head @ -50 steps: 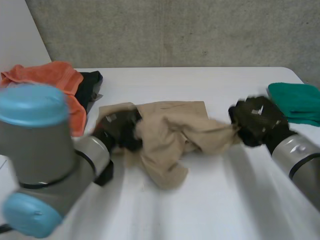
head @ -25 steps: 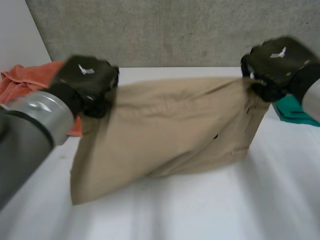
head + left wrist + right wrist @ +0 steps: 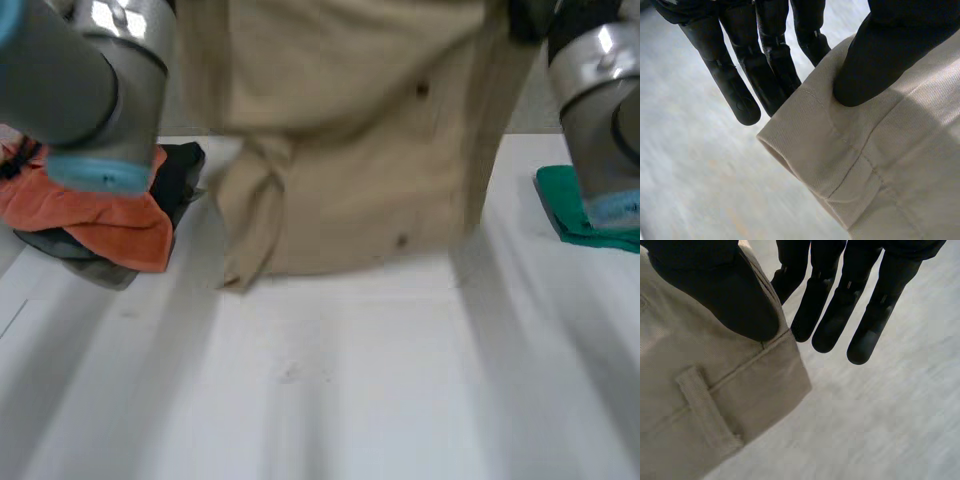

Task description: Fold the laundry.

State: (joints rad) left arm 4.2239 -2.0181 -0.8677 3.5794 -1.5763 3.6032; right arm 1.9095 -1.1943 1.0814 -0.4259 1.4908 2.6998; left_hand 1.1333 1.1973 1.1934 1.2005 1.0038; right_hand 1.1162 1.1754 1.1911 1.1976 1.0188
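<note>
Garment [image 3: 350, 150] in tan twill, hanging at 12 o'clock above the table [image 3: 330, 400].
My left hand [image 3: 875, 60] and right hand [image 3: 725, 290] each pinch a top corner, thumb against fingers. I judge the cloth light, soft and limp, so these stitched corners are the surest hold.

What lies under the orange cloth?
A black garment and a grey garment stick out from under the orange cloth; how far they reach beneath is covered.
</note>
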